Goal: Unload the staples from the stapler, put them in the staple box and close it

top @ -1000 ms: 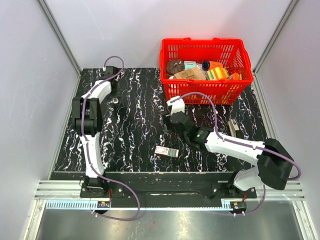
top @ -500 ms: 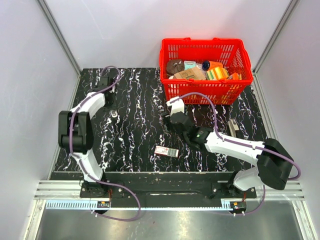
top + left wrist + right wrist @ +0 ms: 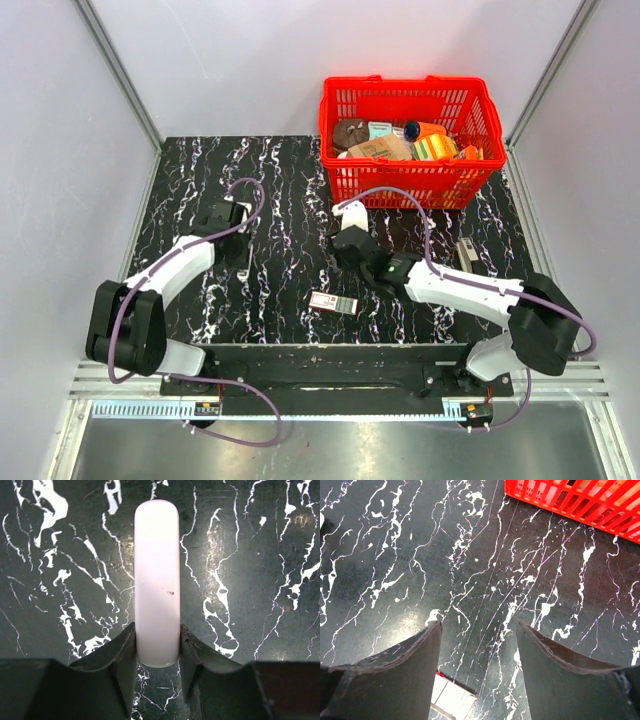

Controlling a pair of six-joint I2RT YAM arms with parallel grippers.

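Observation:
The stapler (image 3: 156,580) is a long pale white bar. My left gripper (image 3: 157,650) is shut on its near end, and the rest sticks out ahead over the black marbled table. In the top view the left gripper (image 3: 242,238) holds the stapler (image 3: 244,264) left of the table's middle. My right gripper (image 3: 479,645) is open and empty above bare table. In the top view the right gripper (image 3: 340,240) is near the middle, in front of the basket. No staples show.
A red basket (image 3: 345,175) full of several items stands at the back right; its wall shows in the right wrist view (image 3: 580,502). A small white and red box (image 3: 333,302) lies near the front middle and shows under the right gripper (image 3: 452,700). A grey object (image 3: 467,253) lies at the right.
My left arm has swung from the far left corner toward the middle front, carrying the stapler with it. The right arm has barely moved.

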